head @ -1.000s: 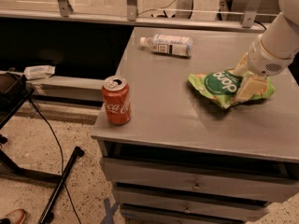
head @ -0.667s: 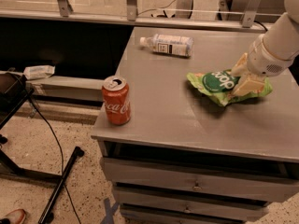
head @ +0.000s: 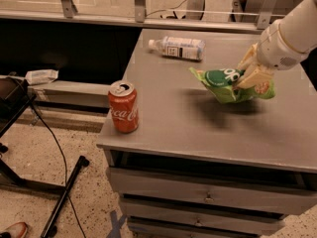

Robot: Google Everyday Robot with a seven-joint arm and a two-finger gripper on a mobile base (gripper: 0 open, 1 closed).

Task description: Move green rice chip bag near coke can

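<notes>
The green rice chip bag (head: pixel 229 85) is crinkled, bright green with a dark green round logo. It hangs a little above the grey table top (head: pixel 198 128) at the right, with its shadow beneath it. My gripper (head: pixel 251 72) comes in from the upper right and is shut on the bag's right part, its cream fingers (head: pixel 253 76) pinching the foil. The coke can (head: pixel 123 106) is red with white script and a silver top. It stands upright near the table's front left corner, well to the left of the bag.
A clear plastic bottle with a white label (head: pixel 177 47) lies on its side at the back of the table. Drawers (head: pixel 208 197) sit under the top. To the left, on the floor, are a black stand leg (head: pixel 63 197) and a cable.
My gripper has lifted the green bag off the table and carried it slightly left toward the can. The can and the bottle have not moved.
</notes>
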